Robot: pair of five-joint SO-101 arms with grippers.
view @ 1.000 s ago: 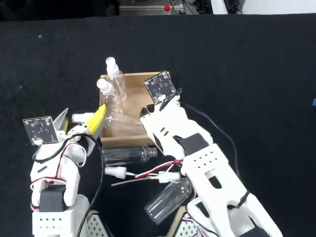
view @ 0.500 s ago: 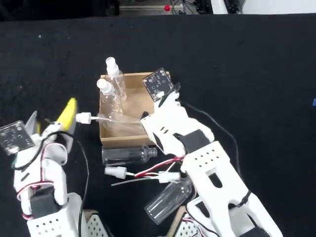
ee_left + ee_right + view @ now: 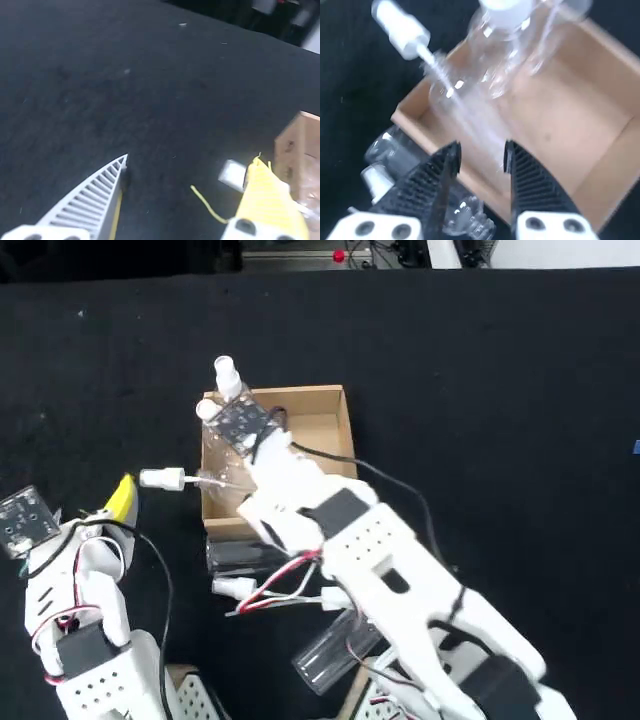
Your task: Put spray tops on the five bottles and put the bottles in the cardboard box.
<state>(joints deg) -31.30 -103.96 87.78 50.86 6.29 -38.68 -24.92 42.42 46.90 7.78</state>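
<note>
Black-cloth table (image 3: 500, 390) here. Looks like roughly three of five are sorted: two capped bottles (image 3: 226, 373) stand in the cardboard box's (image 3: 345, 430) 11 o'clock corner, and a third bottle (image 3: 175, 479) lies across its 9 o'clock wall, head poking out. Two bare bottles (image 3: 225, 553) and loose spray tops (image 3: 232, 587) lie at the box's 6 o'clock. The right gripper (image 3: 481, 148) hovers over the box, jaws slightly parted, holding nothing; the left gripper (image 3: 191, 160) gapes wide and empty at the box's 8 o'clock.

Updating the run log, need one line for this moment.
cardboard box: capped bottles upright in far corner | leaning bottle: across box wall, spray top outside | right gripper: jaws open above box | left gripper: jaws open, empty
</note>
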